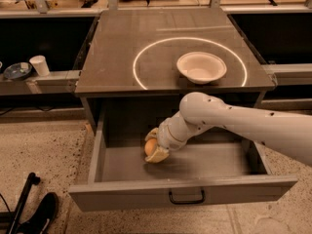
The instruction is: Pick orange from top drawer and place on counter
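The top drawer (122, 167) stands pulled out below the counter (117, 57), its front panel with a black handle (186, 197) nearest me. The orange (150, 146) sits between the pale fingers of my gripper (153, 147) inside the drawer, left of centre, just above the drawer floor. My white arm reaches in from the right. The gripper is shut on the orange. The counter carries a bright ring of light.
A white bowl (201, 67) sits on the counter inside the light ring, right of centre. A white cup (39, 65) and a blue dish (17, 70) stand on a low shelf at the left. Black objects (34, 213) lie on the speckled floor at bottom left.
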`<state>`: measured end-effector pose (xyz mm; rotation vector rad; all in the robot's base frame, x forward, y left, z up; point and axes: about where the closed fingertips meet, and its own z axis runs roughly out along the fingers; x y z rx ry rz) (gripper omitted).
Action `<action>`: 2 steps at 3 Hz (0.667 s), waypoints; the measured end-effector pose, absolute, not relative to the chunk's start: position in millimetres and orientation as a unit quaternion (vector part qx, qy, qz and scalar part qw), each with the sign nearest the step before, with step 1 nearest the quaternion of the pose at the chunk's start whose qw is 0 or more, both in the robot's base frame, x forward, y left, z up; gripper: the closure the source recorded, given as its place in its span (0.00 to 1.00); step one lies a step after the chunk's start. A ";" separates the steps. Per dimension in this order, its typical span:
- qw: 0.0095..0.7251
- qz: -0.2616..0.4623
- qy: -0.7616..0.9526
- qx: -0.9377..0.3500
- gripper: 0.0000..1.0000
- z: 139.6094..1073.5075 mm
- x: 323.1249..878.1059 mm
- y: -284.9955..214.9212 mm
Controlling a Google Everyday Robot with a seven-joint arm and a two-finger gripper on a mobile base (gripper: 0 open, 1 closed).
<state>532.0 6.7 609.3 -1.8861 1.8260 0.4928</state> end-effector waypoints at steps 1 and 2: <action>0.235 0.180 0.664 -0.687 1.00 611.5 532.1 6.8; 0.269 0.202 0.646 -0.686 1.00 641.7 528.8 4.0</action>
